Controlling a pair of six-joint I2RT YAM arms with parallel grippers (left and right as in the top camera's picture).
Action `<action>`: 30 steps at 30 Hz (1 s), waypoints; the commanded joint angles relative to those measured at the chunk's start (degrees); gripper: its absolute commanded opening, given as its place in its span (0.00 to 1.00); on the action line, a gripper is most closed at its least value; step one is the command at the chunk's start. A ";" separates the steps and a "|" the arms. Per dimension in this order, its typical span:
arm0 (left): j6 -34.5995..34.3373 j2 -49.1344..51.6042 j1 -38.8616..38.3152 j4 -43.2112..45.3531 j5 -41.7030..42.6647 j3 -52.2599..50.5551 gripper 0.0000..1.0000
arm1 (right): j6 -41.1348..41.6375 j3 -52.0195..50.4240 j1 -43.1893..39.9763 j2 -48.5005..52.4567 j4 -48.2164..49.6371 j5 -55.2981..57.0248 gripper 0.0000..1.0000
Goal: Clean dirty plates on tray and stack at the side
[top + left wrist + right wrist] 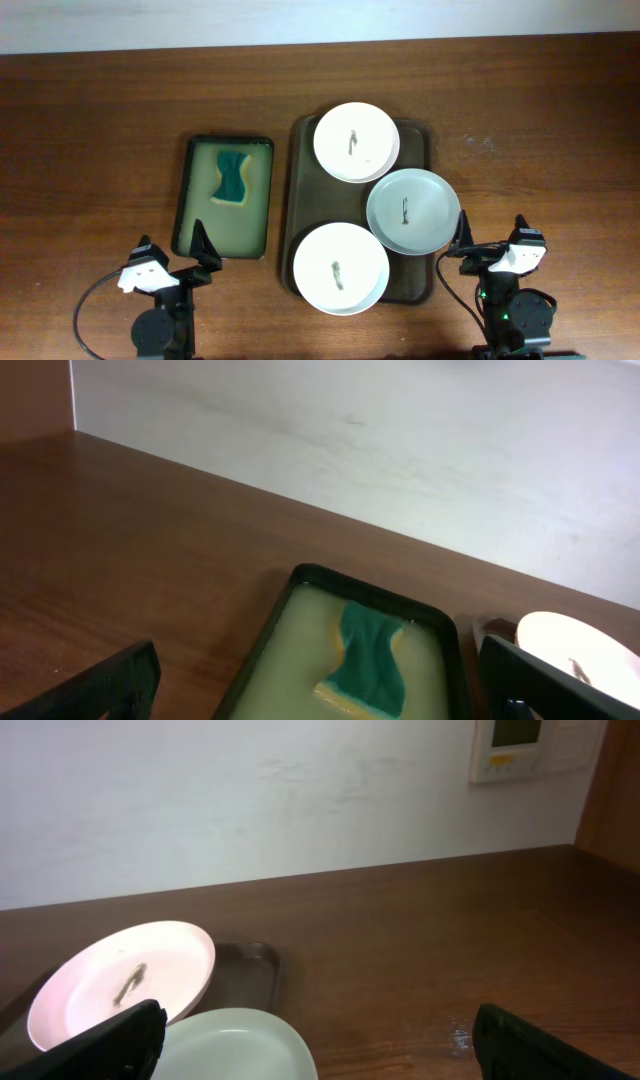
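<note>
The dark brown tray (296, 160) lies at the table's centre and holds three dirty plates. A white plate (370, 150) sits at its far end, a grey-green plate (425, 200) overhangs its right rim, and a white plate (355, 270) sits at its near end. Each has a small dark smear. My left gripper (172, 260) is open and empty near the front edge, left of the tray. My right gripper (492, 245) is open and empty, right of the grey-green plate. The right wrist view shows the far white plate (110, 980) and the grey-green plate (240, 1045).
A smaller green-lined tray (195, 215) with a teal and yellow sponge (233, 178) lies left of the brown tray; the left wrist view shows the small tray (290, 630) and sponge (368, 655) ahead. A small wet smear (478, 142) marks the table right of the brown tray.
</note>
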 commanded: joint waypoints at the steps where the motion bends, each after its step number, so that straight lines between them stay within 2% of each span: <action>1: -0.52 -0.22 -0.28 2.91 7.74 -0.09 1.00 | 2.62 -0.42 -0.35 -0.37 1.36 -4.76 0.98; 3: -0.20 -0.22 -0.28 10.91 9.73 -0.09 0.99 | 4.11 -0.17 -0.35 -0.37 7.65 -16.41 0.98; 4: 0.76 -0.07 -0.28 14.95 8.96 0.11 0.99 | 4.13 0.42 -0.35 -0.37 8.33 -17.94 0.98; 6: 3.54 1.53 -0.28 18.47 7.13 2.56 0.99 | 4.04 4.59 -0.35 0.02 5.73 -18.62 0.98; 7: 4.66 4.44 -0.28 16.48 6.80 6.45 0.99 | 3.23 8.26 -0.37 0.94 2.75 -18.60 0.98; 10: 5.11 18.18 -0.28 5.79 9.55 20.31 0.99 | 1.22 22.73 -0.37 9.18 -9.53 -17.14 0.98; 13: 6.01 34.91 -0.28 -7.87 15.85 37.64 0.99 | 1.25 38.36 -0.35 22.25 -23.23 -17.16 0.98; 16: 6.64 53.13 -0.31 -29.09 18.05 58.69 0.99 | 1.27 55.06 -0.35 37.86 -38.73 -19.17 0.98; 18: 6.62 63.63 -0.28 -39.76 18.08 69.18 1.00 | 1.79 61.92 -0.35 46.69 -42.53 -20.11 0.98; 19: 6.56 67.47 -0.28 -42.32 18.88 71.76 0.99 | 1.92 63.12 -0.35 49.40 -43.82 -21.90 0.98; 24: 6.60 79.76 -0.31 -45.59 19.89 72.32 1.00 | 1.92 63.47 -0.35 60.39 -45.48 -26.77 0.98; 27: 6.58 90.01 -1.33 -46.82 17.62 72.19 0.85 | 1.90 63.47 -0.35 65.48 -45.75 -33.81 0.98; 30: 6.62 102.03 -3.28 -40.79 16.96 72.19 0.67 | 1.92 63.45 -0.35 68.39 -45.22 -34.91 0.99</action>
